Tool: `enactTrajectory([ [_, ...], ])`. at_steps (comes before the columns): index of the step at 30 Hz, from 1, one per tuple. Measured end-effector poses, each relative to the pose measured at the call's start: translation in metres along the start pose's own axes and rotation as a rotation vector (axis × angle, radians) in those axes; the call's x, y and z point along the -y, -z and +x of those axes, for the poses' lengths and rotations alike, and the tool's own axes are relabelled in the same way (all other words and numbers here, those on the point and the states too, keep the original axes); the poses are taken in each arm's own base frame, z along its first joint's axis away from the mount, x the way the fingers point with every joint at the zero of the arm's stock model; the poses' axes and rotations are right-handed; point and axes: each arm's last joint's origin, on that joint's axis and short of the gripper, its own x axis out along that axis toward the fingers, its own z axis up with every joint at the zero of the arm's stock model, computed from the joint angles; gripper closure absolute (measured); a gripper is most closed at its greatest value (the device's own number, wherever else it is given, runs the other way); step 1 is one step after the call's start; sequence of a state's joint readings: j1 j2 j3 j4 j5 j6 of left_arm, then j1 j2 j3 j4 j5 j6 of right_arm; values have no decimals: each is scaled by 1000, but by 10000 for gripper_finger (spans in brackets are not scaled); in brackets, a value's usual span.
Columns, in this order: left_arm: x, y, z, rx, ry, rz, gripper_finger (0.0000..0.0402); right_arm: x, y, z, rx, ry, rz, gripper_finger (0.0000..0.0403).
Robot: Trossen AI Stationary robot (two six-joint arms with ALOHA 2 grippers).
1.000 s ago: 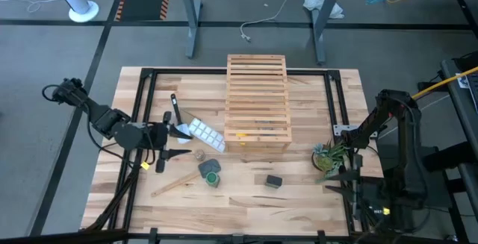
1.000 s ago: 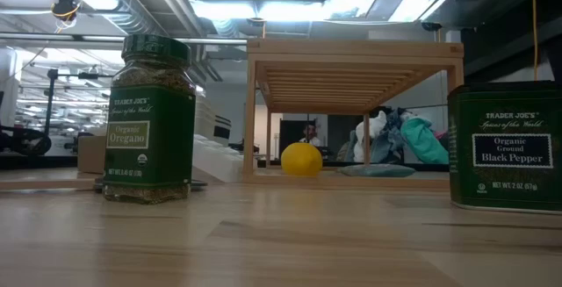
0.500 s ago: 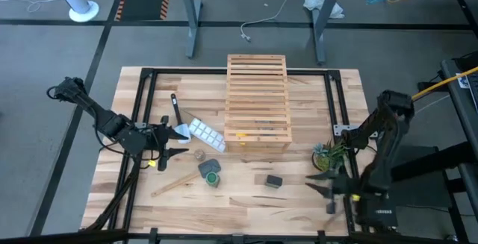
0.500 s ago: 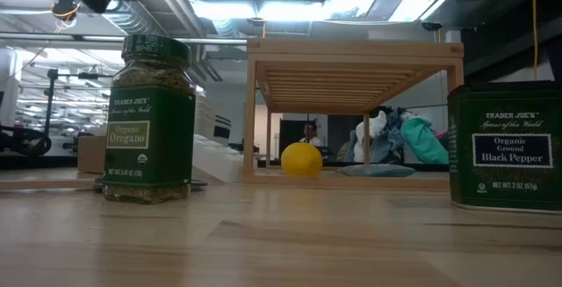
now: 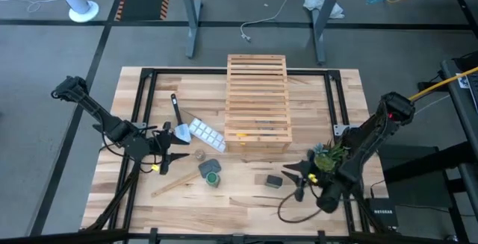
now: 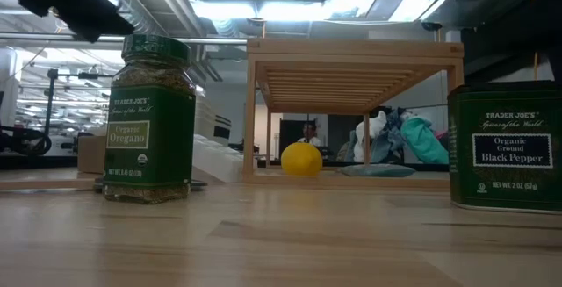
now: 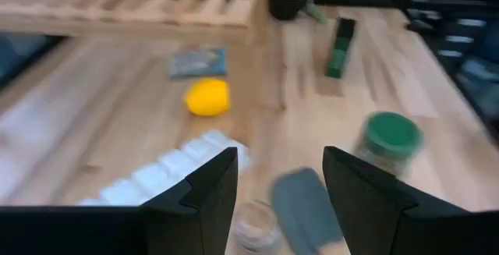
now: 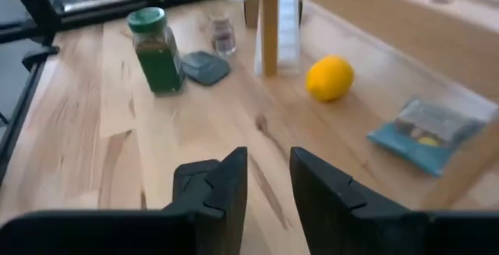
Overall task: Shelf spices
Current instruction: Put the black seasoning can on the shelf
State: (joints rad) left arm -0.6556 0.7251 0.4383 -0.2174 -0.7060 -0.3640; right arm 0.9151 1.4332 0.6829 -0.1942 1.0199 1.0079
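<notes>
Three spice jars stand on the tabletop (image 5: 246,207), none of them on the shelf (image 5: 258,102). The green oregano jar (image 5: 212,177) stands upright ahead of the left gripper (image 5: 178,145), past its fingertips and off to one side; the tiny clear jar (image 5: 199,155) sits nearest those fingertips, just beyond them. The left gripper's fingers (image 7: 204,196) are spread apart with nothing between them, hovering above the table near the white ice-cube tray (image 5: 205,133) and the flat grey-green pad (image 5: 210,166), which lies between the clear jar and the green jar.

The black pepper tin (image 5: 273,180) rests on the table just ahead of the right gripper (image 5: 297,177), close to its fingertips but not touching them. The right gripper's fingers (image 8: 228,183) show a narrow gap, parted and gripping nothing. Further ahead of these fingers, in the right wrist view, stand the green jar, the pad and the clear jar in a cluster, with one leg of the shelf beyond.

Under the shelf lie a yellow lemon (image 8: 330,79) and a blue packet (image 8: 429,135). A small potted plant (image 5: 327,157) stands beside the right arm. A wooden-handled tool (image 5: 177,183) lies near the green jar.
</notes>
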Motion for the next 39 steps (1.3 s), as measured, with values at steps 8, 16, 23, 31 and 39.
enactTrajectory([
  [8,-10,-1,-9,47,-77,15,219,-13,-5,26,-48,-124,-140,299],
  [16,-14,3,-16,23,-68,-37,219,-22,-1,22,-129,-288,-189,299],
  [23,-12,4,-15,17,-60,-45,219,-24,0,22,-168,-335,-159,299],
  [31,-15,3,-18,26,-76,23,219,-23,-1,22,-157,-321,-157,299],
  [39,-31,22,-25,56,-119,-11,219,-24,-1,22,-155,-322,-154,299],
])
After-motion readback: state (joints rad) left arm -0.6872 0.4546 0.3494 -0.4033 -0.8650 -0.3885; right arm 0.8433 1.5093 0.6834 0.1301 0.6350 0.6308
